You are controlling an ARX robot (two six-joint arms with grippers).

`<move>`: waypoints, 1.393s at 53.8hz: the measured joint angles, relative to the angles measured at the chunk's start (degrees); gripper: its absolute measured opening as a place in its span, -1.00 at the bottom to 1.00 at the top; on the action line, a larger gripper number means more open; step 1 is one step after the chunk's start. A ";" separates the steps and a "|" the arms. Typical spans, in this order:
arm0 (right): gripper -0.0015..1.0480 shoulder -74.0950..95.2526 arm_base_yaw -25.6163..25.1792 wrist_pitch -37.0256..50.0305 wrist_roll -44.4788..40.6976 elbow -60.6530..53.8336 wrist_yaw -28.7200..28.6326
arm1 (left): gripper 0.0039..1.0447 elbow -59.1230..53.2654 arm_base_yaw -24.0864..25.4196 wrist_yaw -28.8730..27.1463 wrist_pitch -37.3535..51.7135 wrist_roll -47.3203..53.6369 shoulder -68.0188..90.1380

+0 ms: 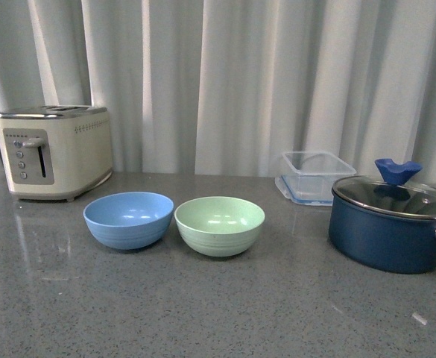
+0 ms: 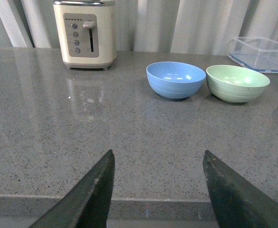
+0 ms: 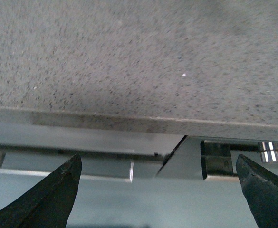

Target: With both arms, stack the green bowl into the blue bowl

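The green bowl (image 1: 220, 224) stands upright on the grey counter, just right of the blue bowl (image 1: 128, 218); the two nearly touch. Both are empty. Neither arm shows in the front view. In the left wrist view the blue bowl (image 2: 175, 79) and green bowl (image 2: 237, 83) stand far beyond my left gripper (image 2: 158, 159), which is open and empty over the counter's near edge. My right gripper (image 3: 158, 164) is open and empty, below the counter's front edge; no bowl shows in that view.
A cream toaster (image 1: 54, 150) stands at the back left. A clear plastic container (image 1: 314, 176) sits at the back right, and a dark navy pot with a glass lid (image 1: 393, 224) stands at the right. The grey counter (image 1: 218, 313) has bare surface in front of the bowls.
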 joint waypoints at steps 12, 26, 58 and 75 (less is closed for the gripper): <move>0.81 35.43 9.86 4.11 -4.61 27.56 4.83 | 0.91 0.00 0.00 -0.07 0.00 0.02 0.00; 0.81 52.70 18.01 3.69 -5.44 43.98 5.03 | 0.87 0.00 0.00 -0.07 0.00 0.02 0.00; 0.81 81.31 14.53 -3.54 4.79 73.79 -2.54 | 0.87 0.00 0.00 -0.07 0.00 0.02 0.00; 0.81 92.83 14.40 -10.58 9.68 96.43 -3.04 | 0.87 0.00 0.00 -0.07 0.00 0.02 0.00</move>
